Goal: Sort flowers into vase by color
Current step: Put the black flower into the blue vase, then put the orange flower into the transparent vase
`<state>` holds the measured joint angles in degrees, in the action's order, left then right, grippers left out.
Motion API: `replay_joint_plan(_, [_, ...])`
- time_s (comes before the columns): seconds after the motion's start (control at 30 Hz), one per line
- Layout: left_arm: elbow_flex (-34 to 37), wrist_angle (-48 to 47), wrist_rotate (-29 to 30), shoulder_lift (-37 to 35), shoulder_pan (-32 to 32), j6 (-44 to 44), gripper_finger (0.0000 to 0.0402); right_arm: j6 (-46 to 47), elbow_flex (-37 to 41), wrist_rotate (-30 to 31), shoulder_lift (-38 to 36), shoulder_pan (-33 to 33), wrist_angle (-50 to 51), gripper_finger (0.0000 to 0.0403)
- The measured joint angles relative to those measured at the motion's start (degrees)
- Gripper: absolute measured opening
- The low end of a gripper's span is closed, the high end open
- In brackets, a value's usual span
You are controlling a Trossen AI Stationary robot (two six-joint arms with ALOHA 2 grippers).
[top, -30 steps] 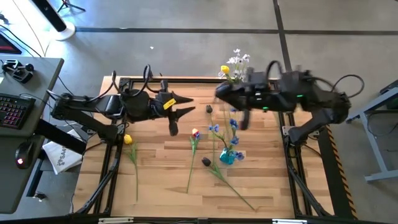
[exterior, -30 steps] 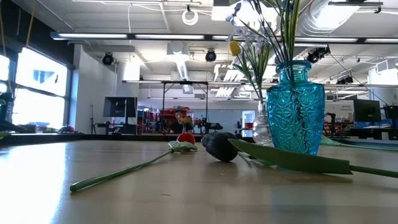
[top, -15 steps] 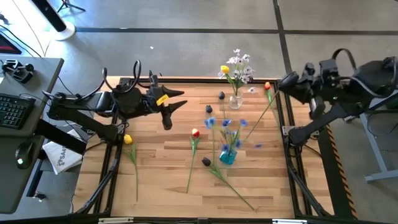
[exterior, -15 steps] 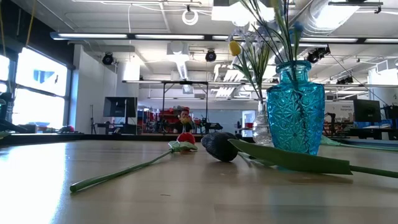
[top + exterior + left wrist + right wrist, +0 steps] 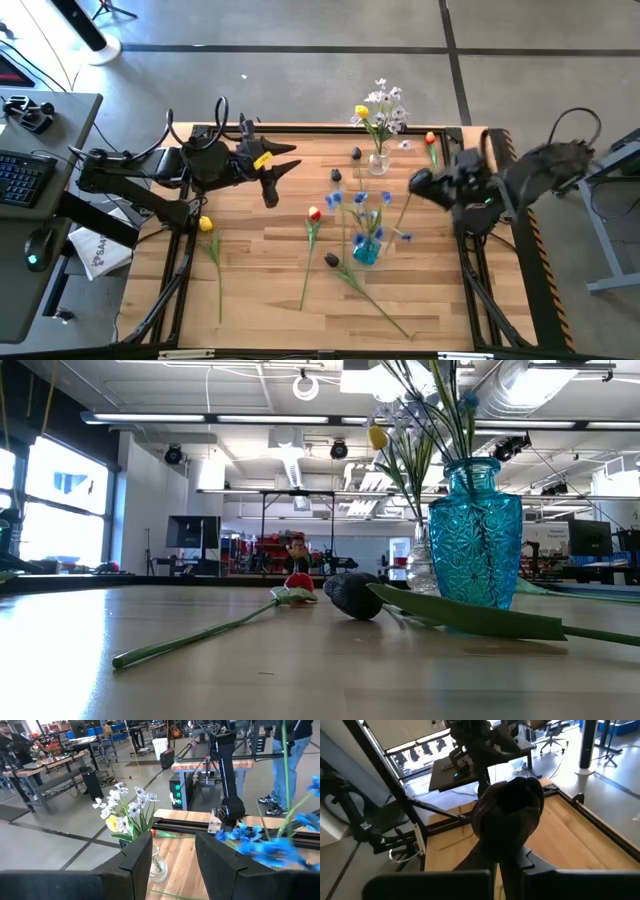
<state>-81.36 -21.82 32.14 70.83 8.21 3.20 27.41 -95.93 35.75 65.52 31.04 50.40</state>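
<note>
The blue vase (image 5: 366, 252) (image 5: 476, 535) holds blue sprays (image 5: 360, 198). The clear vase (image 5: 378, 162) holds white-lilac sprays and a yellow tulip (image 5: 125, 805). Flat on the wood lie a yellow tulip (image 5: 205, 224), red-orange tulips (image 5: 314, 213) (image 5: 430, 138) and dark purple tulips (image 5: 337, 175) (image 5: 331, 260). My left gripper (image 5: 285, 167) (image 5: 172, 860) hangs open and empty over the far left. My right gripper (image 5: 416, 183) (image 5: 505, 855) is shut, high over the table's right part, above the right red-orange tulip's stem. A dark rounded mass (image 5: 512, 805) stands just past its fingertips. My right gripper is shut, and the dark rounded mass (image 5: 512, 805) stands right at its fingertips in the wrist view. I cannot tell what the mass is or whether the fingers touch it. A thin stem shows hanging below the gripper in the high view.
A long green stem with a leaf (image 5: 378, 300) lies near the front edge. Black frame rails (image 5: 470, 250) run along the table's sides. A desk with a keyboard (image 5: 20, 175) stands to the left. A person's legs (image 5: 295, 755) show beyond the table.
My right gripper has drawn back from over the vases toward the table's right edge. It has then swung in again, lower, over the right part of the table, staying shut. The blue sprays in the blue vase have swayed and spread.
</note>
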Motion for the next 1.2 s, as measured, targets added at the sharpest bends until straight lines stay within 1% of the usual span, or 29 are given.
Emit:
replay_joint_plan(0.13, [0.0,0.0,0.02,0.0,0.0,-0.08,0.014,-2.12,9.86,6.38,-0.9,1.3,-10.74,0.0001])
replay_joint_plan(0.27, [0.0,0.02,0.02,0.0,0.0,-0.13,0.014,-2.82,16.28,11.64,-2.06,2.19,-16.01,0.0])
replay_joint_plan(0.37, [0.0,0.02,0.02,0.0,0.0,-0.15,0.014,-2.81,19.05,12.0,-1.78,2.39,-16.4,0.0])
replay_joint_plan(0.47, [0.01,0.02,0.04,0.0,0.0,-0.17,0.014,-2.84,19.9,11.71,-1.81,2.39,-16.78,0.0])
replay_joint_plan(0.6, [0.02,0.26,0.04,0.0,0.0,-0.17,0.014,-2.98,19.96,9.61,-1.6,2.39,-15.38,0.0001])
replay_joint_plan(0.73, [0.02,0.26,0.04,0.0,0.0,-0.17,0.014,-2.13,19.99,7.52,-1.41,2.39,-12.74,0.0017])
replay_joint_plan(0.8, [0.02,0.26,0.04,0.0,0.0,-0.18,0.014,-1.91,19.99,7.33,-0.8,2.39,-11.35,0.0034])
replay_joint_plan(0.87, [0.02,0.24,0.04,0.0,0.0,-0.17,0.014,-1.93,19.99,7.21,-0.24,2.39,-10.4,0.006])
replay_joint_plan(1.03, [0.02,0.21,0.04,0.0,0.0,-1.34,0.014,-1.72,19.99,5.25,0.1,2.33,-8.81,0.0144])
replay_joint_plan(1.2, [0.04,0.17,0.04,0.0,0.02,-1.64,0.014,-1.55,19.88,1.04,-0.5,2.33,-8.83,0.0219])
